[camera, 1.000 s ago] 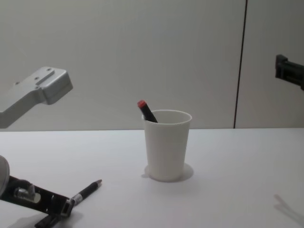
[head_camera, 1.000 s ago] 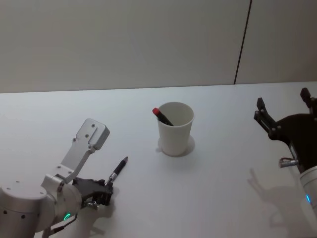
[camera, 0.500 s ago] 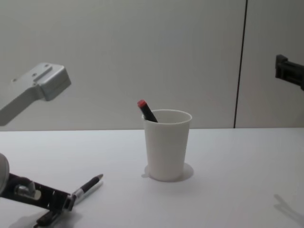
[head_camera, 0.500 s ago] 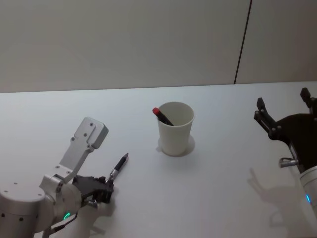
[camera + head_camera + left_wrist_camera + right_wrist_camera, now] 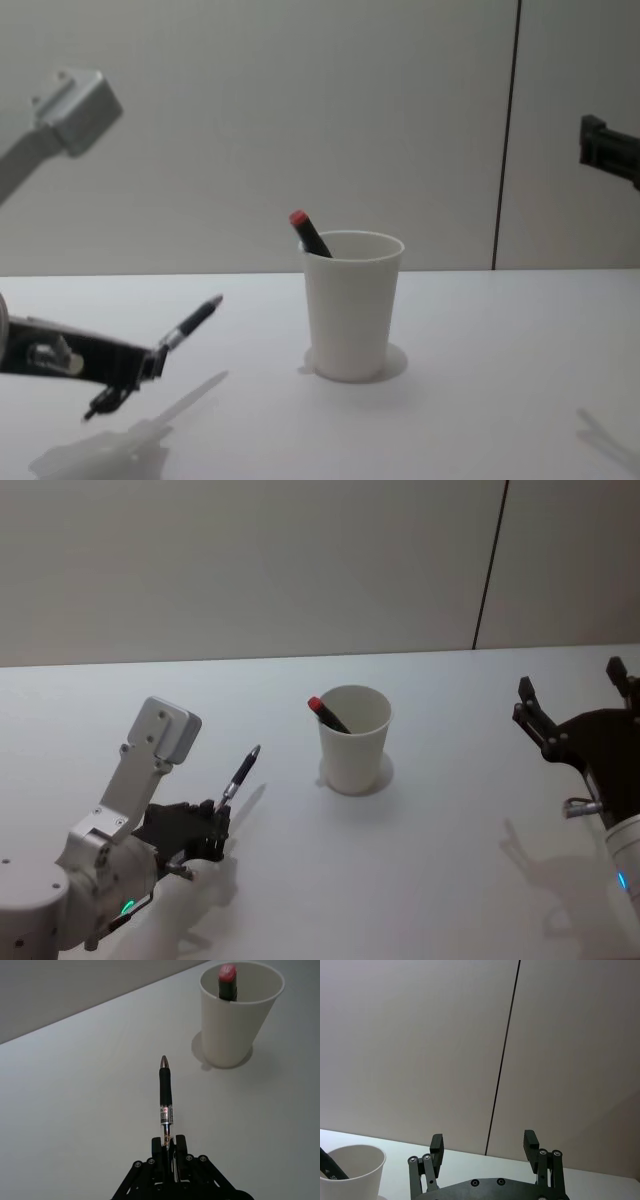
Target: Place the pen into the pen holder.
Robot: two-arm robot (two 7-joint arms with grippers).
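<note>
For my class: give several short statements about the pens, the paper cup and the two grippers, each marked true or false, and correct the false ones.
1. The left gripper is shut on a black pen. True.
2. That black pen lies flat on the table. False: it is held clear of the table, its tip angled up toward the pen holder.
3. The pen holder is empty. False: a red-capped pen stands in it, leaning on the rim.
4. The right gripper is open and holds nothing, off to the right of the pen holder. True.
</note>
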